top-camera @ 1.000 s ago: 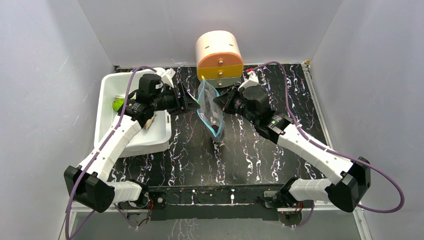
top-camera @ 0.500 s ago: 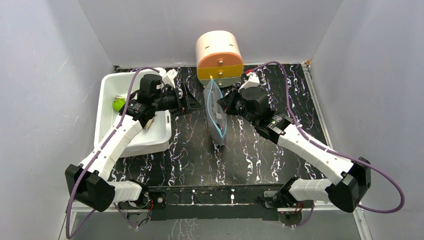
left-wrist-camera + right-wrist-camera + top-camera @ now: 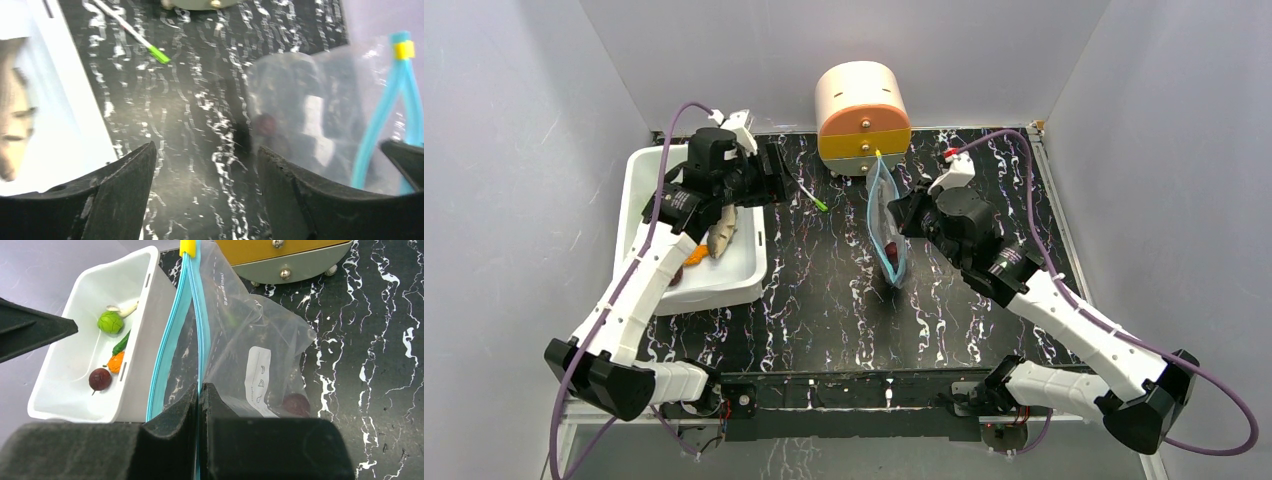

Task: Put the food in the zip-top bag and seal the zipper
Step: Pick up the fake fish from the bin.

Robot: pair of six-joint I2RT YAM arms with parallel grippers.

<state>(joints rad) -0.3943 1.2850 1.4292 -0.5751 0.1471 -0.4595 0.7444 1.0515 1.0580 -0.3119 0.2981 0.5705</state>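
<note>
The clear zip-top bag (image 3: 886,240) stands in mid-table with its mouth open. My right gripper (image 3: 896,215) is shut on one side of the teal zipper (image 3: 194,315); its yellow end tab (image 3: 187,247) points at the round box. A dark purple ball (image 3: 296,404) lies inside the bag beside the white label (image 3: 259,375). My left gripper (image 3: 774,185) is open and empty by the tub's right rim, left of the bag (image 3: 320,115). In the white tub (image 3: 75,385) lie a lime-green fruit (image 3: 110,322), a green pepper (image 3: 121,344), an orange lump (image 3: 116,361), another dark ball (image 3: 100,379) and the fish (image 3: 722,235).
A round cream, orange and grey drawer box (image 3: 862,118) stands at the back, just behind the bag. A thin white pen with a green tip (image 3: 810,195) lies on the black marbled table between tub and bag. Grey walls close in both sides.
My right gripper has carried the bag to the right. My left gripper has drawn back left toward the tub, away from the bag's mouth, uncovering the pen.
</note>
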